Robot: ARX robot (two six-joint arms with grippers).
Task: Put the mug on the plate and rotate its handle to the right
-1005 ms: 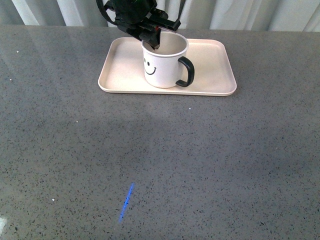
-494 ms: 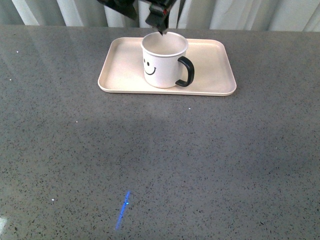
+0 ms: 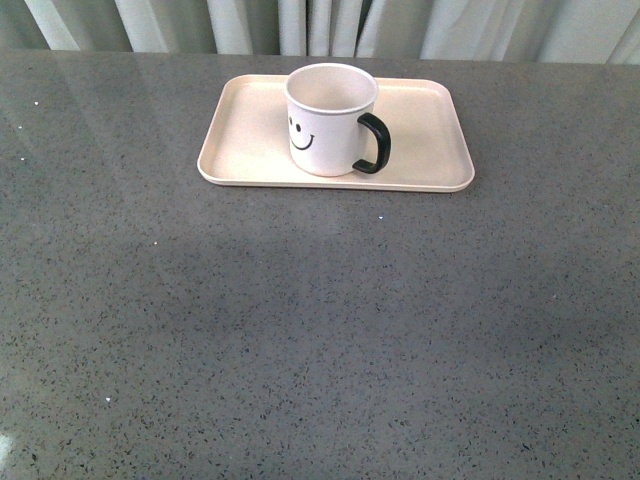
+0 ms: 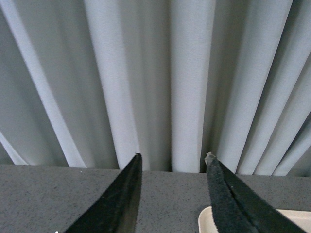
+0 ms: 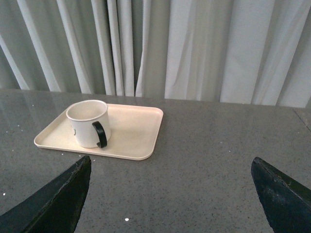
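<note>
The black claw that was at the rim of the white cylindrical mug [image 3: 330, 120] a second ago has been lifted out of the front view, and the mug has been left standing upright and free on the pale pink-beige rectangular tray [image 3: 430, 130], near its middle, on the grey speckled tabletop [image 3: 300, 330]. Its thick black loop handle [image 3: 373, 143] is turned to the right and slightly forward, and a smiley face is printed on its side, so the task is judged complete. The left gripper [image 4: 173, 156] is seen parted and empty before a pale pleated curtain [image 4: 184, 73]; the right gripper [image 5: 170, 160] is spread wide, nothing held.
</note>
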